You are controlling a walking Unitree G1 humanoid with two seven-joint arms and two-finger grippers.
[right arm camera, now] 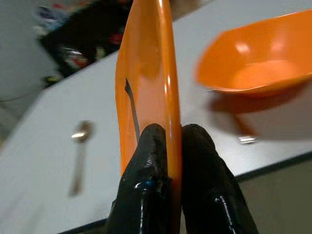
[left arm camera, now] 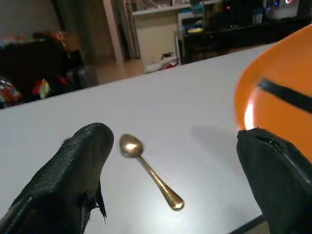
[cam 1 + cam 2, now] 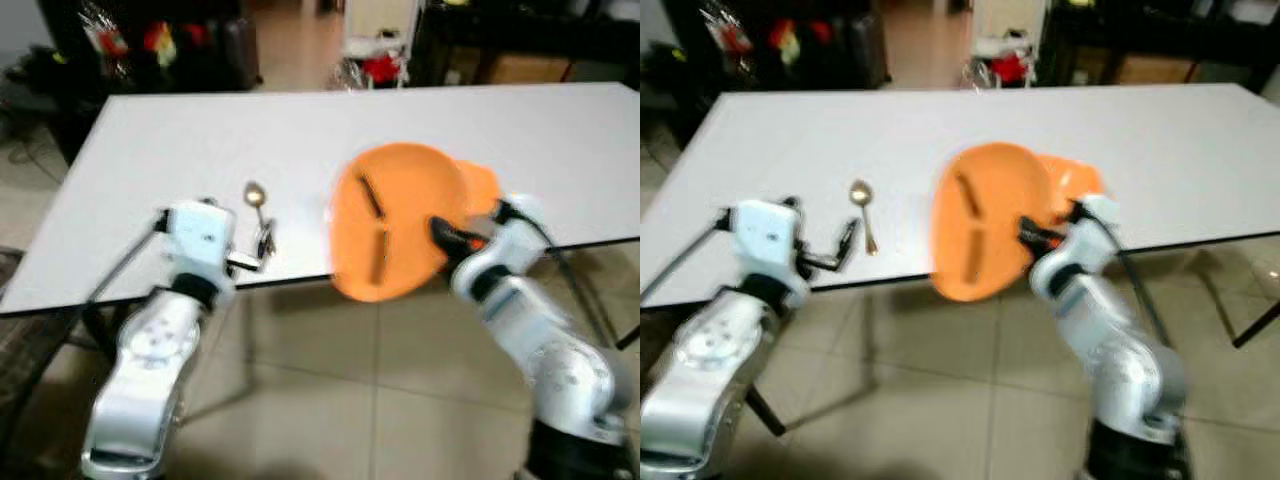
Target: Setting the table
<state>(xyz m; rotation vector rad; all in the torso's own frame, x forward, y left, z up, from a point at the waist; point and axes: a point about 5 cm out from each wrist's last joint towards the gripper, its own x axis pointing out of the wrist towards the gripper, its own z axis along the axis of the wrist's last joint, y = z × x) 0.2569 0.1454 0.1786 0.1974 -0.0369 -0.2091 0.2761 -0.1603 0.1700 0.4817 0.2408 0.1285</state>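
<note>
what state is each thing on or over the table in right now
orange plate: tilted on edge, clamped at its rim by the right gripper
orange bowl: upright on the table
spoon: lying flat on the table, untouched
left gripper: open, at the spoon, holding nothing

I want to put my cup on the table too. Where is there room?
The whole far half of the white table is bare, and so is its right end past the orange bowl. The near edge is crowded: the small gold metal spoon by the open left claw, and the tilted orange plate pinched in the right claw.
</note>
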